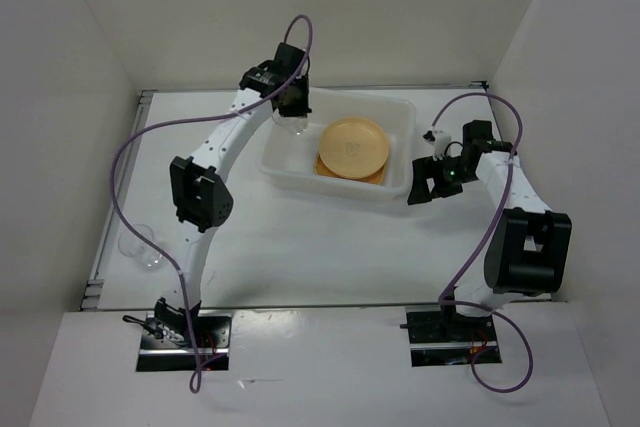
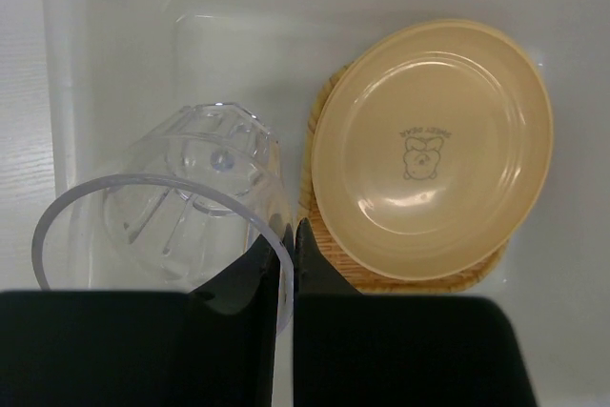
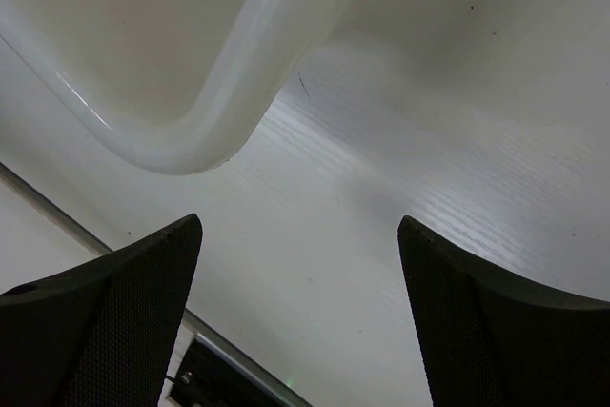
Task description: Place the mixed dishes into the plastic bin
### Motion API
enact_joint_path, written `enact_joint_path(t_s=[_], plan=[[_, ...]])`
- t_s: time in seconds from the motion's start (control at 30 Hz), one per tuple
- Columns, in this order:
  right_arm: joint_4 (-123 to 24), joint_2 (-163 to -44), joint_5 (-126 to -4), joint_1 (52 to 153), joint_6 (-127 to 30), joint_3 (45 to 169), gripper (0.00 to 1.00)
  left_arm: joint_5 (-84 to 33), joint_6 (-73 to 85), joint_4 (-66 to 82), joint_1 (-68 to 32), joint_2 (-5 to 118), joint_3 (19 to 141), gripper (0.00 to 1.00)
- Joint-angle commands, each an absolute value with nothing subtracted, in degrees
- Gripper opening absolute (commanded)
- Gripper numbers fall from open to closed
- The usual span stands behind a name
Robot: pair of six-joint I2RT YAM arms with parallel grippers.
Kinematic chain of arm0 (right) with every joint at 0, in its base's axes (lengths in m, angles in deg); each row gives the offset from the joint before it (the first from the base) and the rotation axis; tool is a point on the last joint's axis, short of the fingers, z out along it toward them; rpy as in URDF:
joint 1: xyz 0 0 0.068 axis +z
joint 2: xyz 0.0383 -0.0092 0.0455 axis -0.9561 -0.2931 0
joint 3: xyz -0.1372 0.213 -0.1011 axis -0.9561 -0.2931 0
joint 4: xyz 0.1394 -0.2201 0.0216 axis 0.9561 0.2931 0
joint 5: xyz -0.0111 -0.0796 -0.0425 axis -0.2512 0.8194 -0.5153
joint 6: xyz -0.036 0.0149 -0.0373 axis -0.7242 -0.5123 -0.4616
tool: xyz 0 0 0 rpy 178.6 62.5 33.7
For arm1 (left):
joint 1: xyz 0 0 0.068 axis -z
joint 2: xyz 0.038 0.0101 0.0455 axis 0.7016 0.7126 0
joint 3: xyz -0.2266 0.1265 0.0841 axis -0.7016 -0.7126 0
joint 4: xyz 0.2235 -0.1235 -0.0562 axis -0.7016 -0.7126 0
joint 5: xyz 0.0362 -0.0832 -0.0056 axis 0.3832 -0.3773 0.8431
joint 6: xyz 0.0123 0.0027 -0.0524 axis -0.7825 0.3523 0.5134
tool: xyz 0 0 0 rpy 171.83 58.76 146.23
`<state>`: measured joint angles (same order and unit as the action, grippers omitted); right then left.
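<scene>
The clear cup hangs mouth up, somewhat tilted, over the plastic bin. It is above the bare floor at the bin's 9 o'clock end and not yet set down. My left claw has it pinched by the rim, one finger inside the wall and one outside, nearly closed on the thin plastic.

At the cup's 3 o'clock, already in the bin, a round plate lies on the woven plate, whose edge peeps out beneath. I see only one round plate. Whether a second is sandwiched under it I cannot tell.

My right claw is spread wide and holds nothing. It sits low over the worktop, just off the bin's corner at about 4 o'clock.

Out toward 8 o'clock from the bin, near the worktop's left edge, the loose cups wait, perhaps two.

I judge the job to be well past halfway. The plates seem to be done, this cup needs only lowering and release, and the loose cups are left to fetch.
</scene>
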<state>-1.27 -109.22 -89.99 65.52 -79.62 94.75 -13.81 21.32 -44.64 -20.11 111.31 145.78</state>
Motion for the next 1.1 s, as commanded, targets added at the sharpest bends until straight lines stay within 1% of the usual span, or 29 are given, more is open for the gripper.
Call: enact_joint_path(t_s=[0.0,0.13,0.37,0.5,0.6,0.63,0.67,0.7,0.77,0.8,0.87,0.9,0.93,1.03,1.07], plan=[[-2.41,-108.49,-92.13,65.14,-81.4,94.75,0.88,-6.71,20.97,-46.03,-18.72,114.21,150.6,0.0],[-2.41,-107.96,-92.13,64.61,-81.41,94.75,0.88,-6.7,21.49,-46.57,-17.49,119.31,154.56,0.0],[-1.88,-106.82,-92.66,63.38,-82.46,94.75,0.88,-4.25,22.03,-47.71,-16.34,121.69,153.86,0.13],[-1.36,-107.34,-93.19,62.76,-83.07,94.75,0.88,-4.24,22.64,-47.71,-16.34,124.59,153.86,0.14],[-1.35,-107.34,-93.19,62.24,-83.08,94.75,0.88,-4.24,23.34,-48.24,-16.34,125.82,155.18,0.19],[-1.35,-107.34,-93.19,62.24,-83.08,94.75,0.88,-3.72,24.04,-48.76,-16.34,126.52,156.14,0.29],[-1.35,-107.34,-93.19,62.24,-83.08,94.75,0.88,-3.71,24.05,-48.77,-16.34,126.53,157.28,0.31],[-1.35,-107.34,-93.19,62.24,-83.08,94.75,0.88,-3.19,24.74,-48.77,-16.34,127.31,158.07,0.31],[-1.35,-107.34,-93.19,61.71,-83.08,94.75,0.88,-2.66,25.36,-49.99,-16.87,128.02,160.18,0.37],[-1.35,-107.34,-93.19,61.71,-83.08,94.75,0.88,-1.79,25.89,-50.52,-16.87,128.02,162.63,0.42],[-1.35,-107.34,-93.19,61.71,-83.08,94.75,0.88,2.25,26.42,-52.28,-16.87,128.02,165.54,0.5],[-1.35,-107.34,-93.19,61.71,-83.08,94.75,0.88,3.66,26.42,-52.89,-16.87,126.02,167.03,0.58],[-1.35,-107.86,-93.19,61.71,-83.08,94.75,0.88,5.93,26.94,-52.9,-16.87,124.96,169.4,0.61],[-1.35,-108.39,-93.19,61.71,-83.08,94.75,0.88,4.56,27.47,-51.75,-18.18,120.47,174.15,0.81],[-1.35,-108.4,-93.19,61.71,-83.08,94.75,0.88,3.85,27.48,-51.06,-18.89,118.99,179.04,0.87]])
